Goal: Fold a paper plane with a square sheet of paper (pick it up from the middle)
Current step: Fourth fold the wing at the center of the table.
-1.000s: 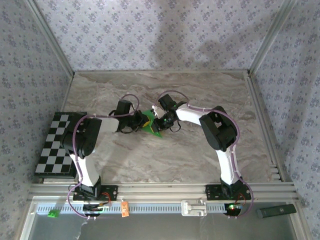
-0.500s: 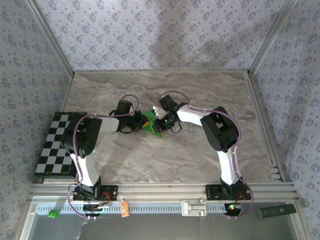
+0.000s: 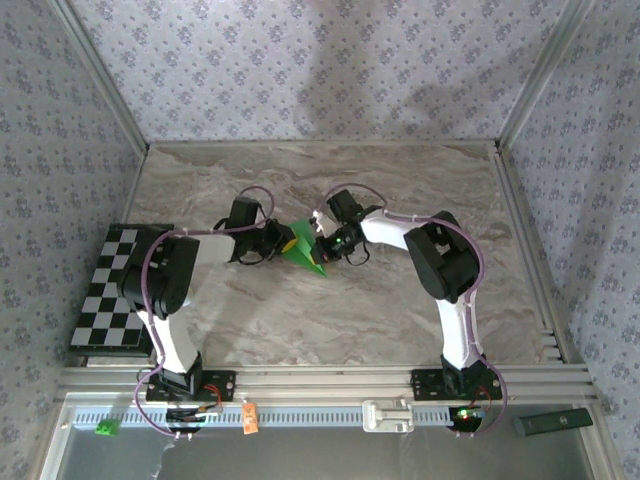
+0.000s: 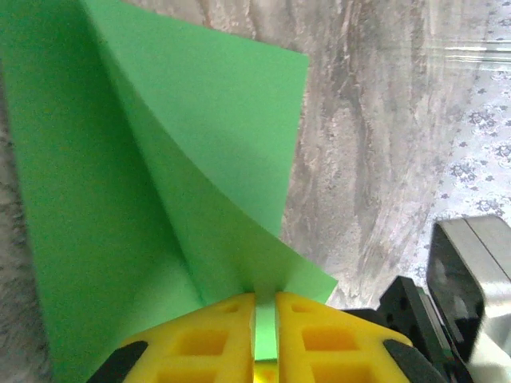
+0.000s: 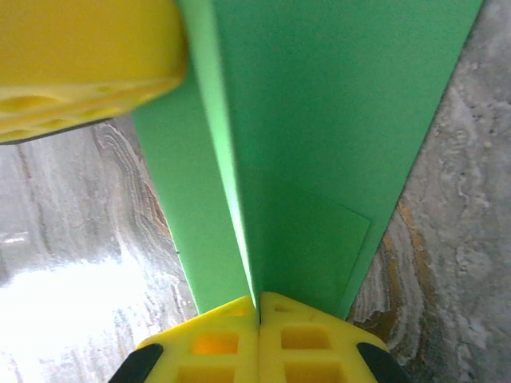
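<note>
Near the middle of the grey marbled worktop (image 3: 300, 320), the left end effector (image 3: 285, 244) is slightly open at the folded bright green paper sheet (image 3: 304, 255) and the right end effector pinches it.

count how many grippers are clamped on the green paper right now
1. The left gripper is slightly open at the green paper on the left side; the right gripper is shut on it from the right side.

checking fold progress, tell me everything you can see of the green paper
The paper is thin, plain bright green, partly folded along sharp creases into layered flaps, tapering to a point toward the near edge. It is at the middle of the marbled table. The right gripper pinches it; the left gripper is slightly open on the opposite side.
</note>
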You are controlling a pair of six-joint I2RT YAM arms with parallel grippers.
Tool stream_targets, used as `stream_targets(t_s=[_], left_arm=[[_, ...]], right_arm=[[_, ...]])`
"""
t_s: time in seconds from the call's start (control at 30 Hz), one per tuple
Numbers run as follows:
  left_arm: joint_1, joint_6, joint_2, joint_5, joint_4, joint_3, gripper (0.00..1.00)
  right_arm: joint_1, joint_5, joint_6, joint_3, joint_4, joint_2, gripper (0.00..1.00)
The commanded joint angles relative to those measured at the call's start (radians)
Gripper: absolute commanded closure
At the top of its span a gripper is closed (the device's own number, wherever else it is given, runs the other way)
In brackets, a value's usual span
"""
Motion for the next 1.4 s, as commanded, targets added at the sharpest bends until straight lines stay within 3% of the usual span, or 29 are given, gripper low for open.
stream_targets(t_s=[0.0, 0.33, 1.13, 1.37], left_arm=[[0.004, 0.029, -0.059, -0.007, 0.022, -0.026, 0.84], [-0.034, 0.047, -0.02, 0.032, 0.072, -0.009, 0.85], [-0.06, 0.061, 0.082, 0.05, 0.003, 0.097, 0.86], [-0.06, 0.063, 0.093, 0.035, -0.021, 0.114, 0.87]], right_arm=[[-0.015, -0.089, 0.045, -0.016, 0.009, 0.013, 0.96], [-0.049, -0.147, 0.122, -0.05, 0.083, 0.018, 0.96], [-0.057, -0.114, 0.116, -0.059, 0.065, 0.033, 0.86], [-0.06, -0.107, 0.123, -0.06, 0.06, 0.035, 0.91]])
